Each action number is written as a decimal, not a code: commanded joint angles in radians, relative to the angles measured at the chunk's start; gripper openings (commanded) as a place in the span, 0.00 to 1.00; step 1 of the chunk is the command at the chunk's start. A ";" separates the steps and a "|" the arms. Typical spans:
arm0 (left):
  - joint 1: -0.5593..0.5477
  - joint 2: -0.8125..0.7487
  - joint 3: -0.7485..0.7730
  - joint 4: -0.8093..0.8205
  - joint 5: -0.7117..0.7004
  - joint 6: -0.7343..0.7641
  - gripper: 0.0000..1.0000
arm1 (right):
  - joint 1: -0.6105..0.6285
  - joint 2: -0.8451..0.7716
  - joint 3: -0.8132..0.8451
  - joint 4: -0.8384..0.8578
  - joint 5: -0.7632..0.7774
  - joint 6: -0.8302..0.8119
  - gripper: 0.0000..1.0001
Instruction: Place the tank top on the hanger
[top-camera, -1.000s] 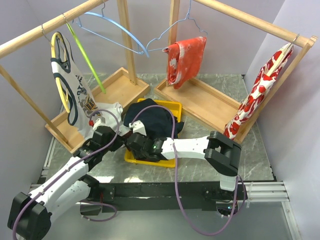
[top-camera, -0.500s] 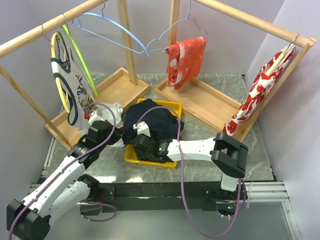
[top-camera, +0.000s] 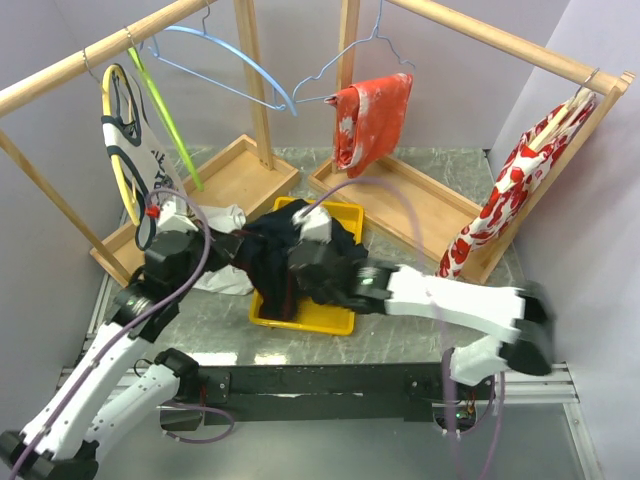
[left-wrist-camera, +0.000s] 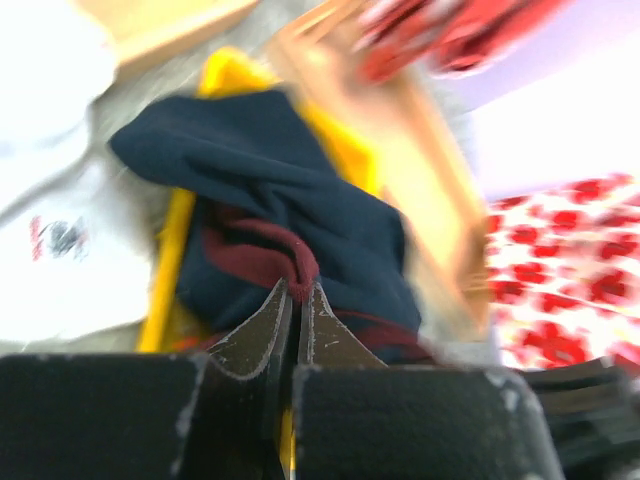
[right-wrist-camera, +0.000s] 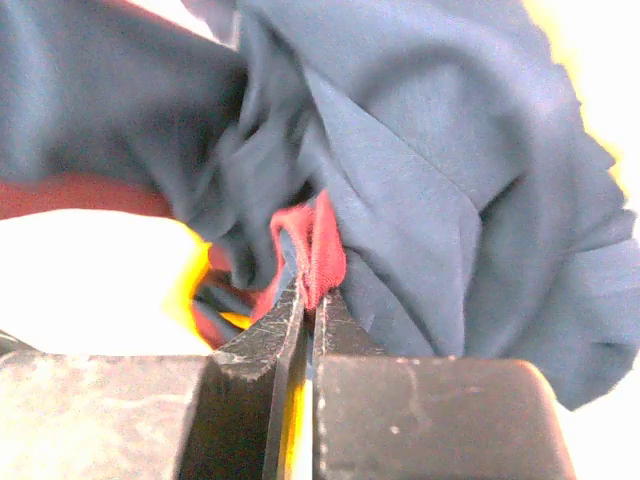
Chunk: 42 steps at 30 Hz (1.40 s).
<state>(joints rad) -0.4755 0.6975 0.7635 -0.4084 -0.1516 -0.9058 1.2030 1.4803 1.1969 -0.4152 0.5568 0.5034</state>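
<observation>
The dark navy tank top (top-camera: 272, 262) with red trim hangs bunched partly in the yellow tray (top-camera: 318, 315). My left gripper (top-camera: 240, 247) is shut on its red trim at the garment's left side; the left wrist view shows the pinched red hem (left-wrist-camera: 297, 270) above the navy cloth (left-wrist-camera: 260, 170). My right gripper (top-camera: 300, 262) is shut on another red-trimmed edge (right-wrist-camera: 318, 255), with navy folds (right-wrist-camera: 450, 170) filling the right wrist view. The lime-green hanger (top-camera: 165, 115) hangs from the left wooden rail, up and left of both grippers.
A white tank top with dark trim on a yellow hanger (top-camera: 125, 150) hangs on the left rack. A white garment (top-camera: 222, 270) lies on the table. A light blue hanger (top-camera: 225, 60), a red patterned cloth (top-camera: 372, 118) and a red-white garment (top-camera: 515, 180) hang farther right.
The right gripper has shut on the tank top's red trim. Both arms have lifted the garment partly out of the yellow tray, and the left arm has swung up and left.
</observation>
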 joint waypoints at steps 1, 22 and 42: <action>0.000 -0.075 0.121 0.066 0.081 0.094 0.01 | -0.011 -0.199 0.162 -0.080 0.176 -0.072 0.00; 0.000 0.279 0.845 0.326 0.161 0.142 0.01 | -0.212 -0.064 1.004 -0.063 0.063 -0.347 0.00; -0.163 0.292 0.324 0.302 0.100 0.052 0.01 | -0.574 -0.417 -0.310 0.131 -0.409 0.172 0.56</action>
<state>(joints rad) -0.5922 0.9779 1.2388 -0.1371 -0.0010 -0.8093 0.6289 1.1069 0.9646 -0.3454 0.2153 0.5941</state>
